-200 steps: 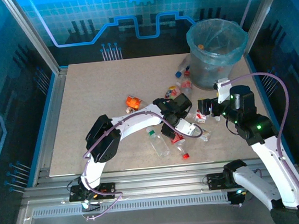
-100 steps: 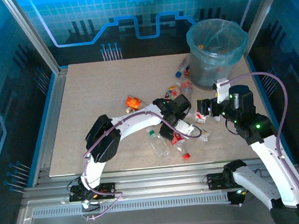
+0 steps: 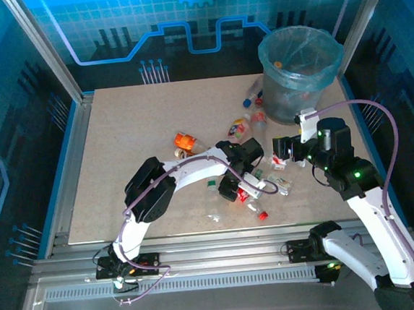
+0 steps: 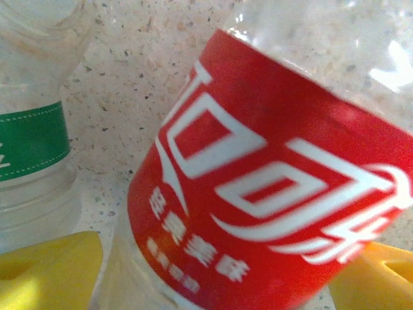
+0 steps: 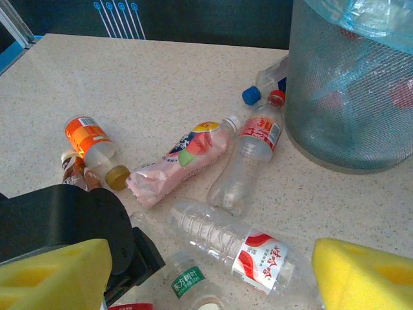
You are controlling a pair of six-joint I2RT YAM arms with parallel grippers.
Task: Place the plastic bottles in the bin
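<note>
Plastic bottles lie scattered mid-table. My left gripper (image 3: 243, 188) is low over them. In the left wrist view a red-labelled bottle (image 4: 271, 174) lies between its yellow pads (image 4: 45, 271). That gripper (image 4: 213, 281) is open around the bottle, which rests on the table, with a green-labelled bottle (image 4: 32, 142) beside it. My right gripper (image 3: 285, 154) (image 5: 213, 284) hovers open and empty above a clear bottle with a red-white label (image 5: 239, 248). The grey-blue bin (image 3: 299, 60) (image 5: 348, 97) stands at the far right with bottles inside.
Near the bin's foot lie a pink bottle (image 5: 184, 158), a red-capped clear one (image 5: 248, 155) and a blue-capped one (image 5: 268, 81), with an orange-labelled one far to the left. The left arm's black wrist (image 5: 64, 219) sits close to my right gripper. Metal rails frame the table (image 3: 119, 148).
My left gripper has dropped toward the near side onto the red-labelled bottle, and its jaws have narrowed a little. The clear bottle beside it has shifted. The right arm has not moved.
</note>
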